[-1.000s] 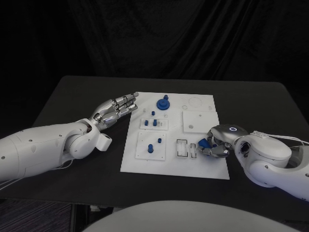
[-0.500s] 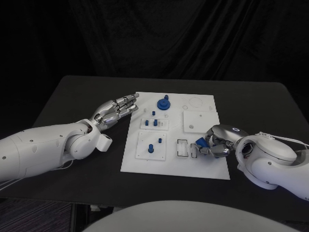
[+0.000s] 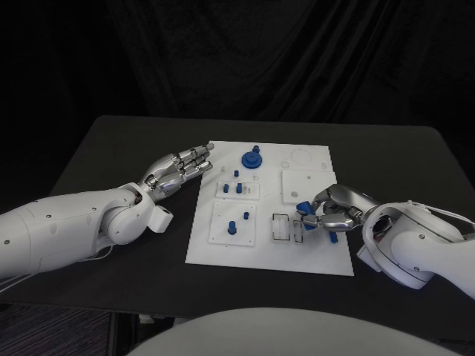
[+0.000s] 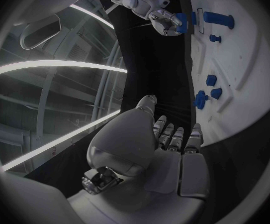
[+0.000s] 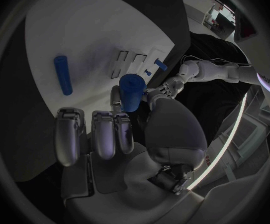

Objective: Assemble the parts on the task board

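Right hand (image 3: 332, 211) around blue part (image 5: 132, 90)

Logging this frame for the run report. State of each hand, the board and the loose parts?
right hand: holds a blue cylinder part over the board
left hand: open, fingers extended, at the board's left edge
task board: flat on the table
blue rod: lying loose on the board
blue knob part: standing on the board's far end
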Controlling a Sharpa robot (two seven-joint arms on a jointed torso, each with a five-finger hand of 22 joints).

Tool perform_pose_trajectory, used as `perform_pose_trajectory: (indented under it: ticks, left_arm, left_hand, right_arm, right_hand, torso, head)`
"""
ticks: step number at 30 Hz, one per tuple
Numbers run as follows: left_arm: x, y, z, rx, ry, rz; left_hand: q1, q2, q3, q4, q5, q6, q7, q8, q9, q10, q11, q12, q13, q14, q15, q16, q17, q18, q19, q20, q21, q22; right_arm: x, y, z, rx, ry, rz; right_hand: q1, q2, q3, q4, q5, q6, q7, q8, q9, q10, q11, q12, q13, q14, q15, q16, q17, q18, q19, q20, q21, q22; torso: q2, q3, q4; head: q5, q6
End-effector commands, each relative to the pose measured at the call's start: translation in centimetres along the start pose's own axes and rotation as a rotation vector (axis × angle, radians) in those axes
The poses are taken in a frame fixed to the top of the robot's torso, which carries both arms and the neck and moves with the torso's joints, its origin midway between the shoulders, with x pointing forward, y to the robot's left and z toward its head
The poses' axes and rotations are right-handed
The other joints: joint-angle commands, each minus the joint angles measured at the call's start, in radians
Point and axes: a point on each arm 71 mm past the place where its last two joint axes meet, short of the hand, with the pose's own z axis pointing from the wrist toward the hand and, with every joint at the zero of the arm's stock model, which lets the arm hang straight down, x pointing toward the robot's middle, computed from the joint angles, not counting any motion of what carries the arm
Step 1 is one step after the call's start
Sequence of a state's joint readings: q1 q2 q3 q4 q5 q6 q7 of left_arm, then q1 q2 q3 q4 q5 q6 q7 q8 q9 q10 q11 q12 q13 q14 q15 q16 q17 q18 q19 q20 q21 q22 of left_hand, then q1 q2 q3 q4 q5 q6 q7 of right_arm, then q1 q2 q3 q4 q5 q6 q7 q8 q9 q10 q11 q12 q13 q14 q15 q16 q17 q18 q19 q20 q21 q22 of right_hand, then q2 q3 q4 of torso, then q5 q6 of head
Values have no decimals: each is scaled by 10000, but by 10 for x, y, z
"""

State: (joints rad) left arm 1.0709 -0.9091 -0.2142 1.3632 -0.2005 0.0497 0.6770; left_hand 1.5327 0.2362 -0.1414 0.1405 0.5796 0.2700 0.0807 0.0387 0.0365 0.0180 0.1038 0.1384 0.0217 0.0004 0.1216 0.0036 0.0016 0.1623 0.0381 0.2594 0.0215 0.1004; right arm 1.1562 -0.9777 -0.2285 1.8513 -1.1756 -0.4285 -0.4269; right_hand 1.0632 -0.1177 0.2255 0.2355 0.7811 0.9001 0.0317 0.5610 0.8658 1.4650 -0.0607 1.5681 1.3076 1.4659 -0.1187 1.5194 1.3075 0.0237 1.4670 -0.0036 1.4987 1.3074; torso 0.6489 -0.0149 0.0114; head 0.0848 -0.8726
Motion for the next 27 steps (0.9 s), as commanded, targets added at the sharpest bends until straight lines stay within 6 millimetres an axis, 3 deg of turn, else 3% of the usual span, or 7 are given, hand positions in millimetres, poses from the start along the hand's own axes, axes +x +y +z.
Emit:
perform_pose_trajectory:
  ticks: [1, 3, 5, 8, 16, 23, 27]
  left_arm:
    - [2, 0, 0, 137, 73, -114]
    - [1, -1, 0, 137, 63, -108]
    - [1, -1, 0, 138, 55, -102]
    - [1, -1, 0, 137, 57, -103]
    - [2, 0, 1, 136, 76, -114]
    - [2, 0, 1, 133, 73, -112]
    - [2, 0, 1, 130, 72, -110]
  left_hand:
    - [-66, 37, 5, -67, 66, 11, 82, 49, 7, -13, 2, -5, 8, -4, -5, -36, -16, 181, 7, 50, 53, 13]
    - [-66, 37, 5, -67, 66, 11, 82, 49, 7, -13, 2, -5, 8, -4, -5, -36, -16, 181, 7, 50, 53, 13]
    - [-66, 37, 5, -67, 66, 11, 82, 49, 7, -13, 2, -5, 8, -4, -5, -36, -16, 181, 7, 50, 53, 13]
    - [-67, 33, 11, -79, 68, 28, 86, 53, 9, -11, 3, 4, 9, -4, 0, -36, -16, 181, 7, 54, 53, 11]
    - [-67, 33, 11, -79, 68, 28, 86, 53, 9, -11, 3, 4, 9, -4, 0, -36, -16, 181, 7, 54, 53, 11]
    - [-67, 33, 11, -79, 68, 28, 86, 53, 9, -11, 3, 4, 9, -4, 0, -36, -16, 181, 7, 54, 53, 11]
    - [-67, 33, 11, -79, 68, 28, 86, 53, 9, -11, 3, 4, 9, -4, 0, -36, -16, 181, 7, 54, 53, 11]
  right_arm:
    - [6, 1, -1, 437, 733, 1346]
    - [10, 2, 0, 606, 1136, 1514]
    - [12, 2, 1, 707, 1336, 1617]
    - [14, 2, 2, 861, 1598, 1758]
    - [20, 4, 8, 1073, 2192, 1732]
    - [23, 5, 12, 1167, 2528, 1574]
    - [25, 6, 13, 1181, 2669, 1499]
  right_hand:
    - [28, 239, 1507, -1440, -260, 192, -293, 21, 486, 1058, -50, 27, 2632, 818, -34, 2, 1393, -23, 690, -67, -38, 2351]
    - [-338, 384, 1435, -1238, -729, 126, -246, 10, 572, 1058, -5, 27, 2632, 805, 3, -24, 1335, 0, 650, -37, -123, 2318]
    - [-373, 396, 1428, -1222, -770, 119, -244, 9, 583, 1058, -2, 27, 2632, 807, 6, -21, 1343, 13, 629, -34, -168, 2301]
    - [-608, 488, 1344, -1089, -1290, 80, -225, -11, 636, 1058, 16, 27, 2632, 806, 24, -25, 1332, 15, 626, -12, -175, 2298]
    - [-872, 598, 1152, -904, -2117, -140, -132, -147, 659, 1058, 94, 27, 2632, 742, 80, -186, 945, 136, 422, 39, -638, 2123]
    - [-1138, 677, 884, -590, -2848, -379, 29, -518, 399, 1058, 232, 27, 2632, 716, 189, -255, 784, 165, 376, 130, -784, 2072]
    - [-1176, 700, 810, -511, -2993, -410, 73, -645, 275, 1058, 272, 27, 2632, 708, 223, -275, 738, 172, 367, 163, -821, 2061]
  torso:
    - [8, 6, -4]
    - [8, 4, -16]
    - [2, 4, -14]
    - [3, 4, 3]
    - [7, 1, -16]
    - [2, 4, 7]
    - [0, 5, 3]
  head:
    - [5, 0]
    - [-2, 0]
    - [-13, 0]
    - [-35, 0]
    - [-27, 0]
    - [-15, 0]
    - [-2, 0]
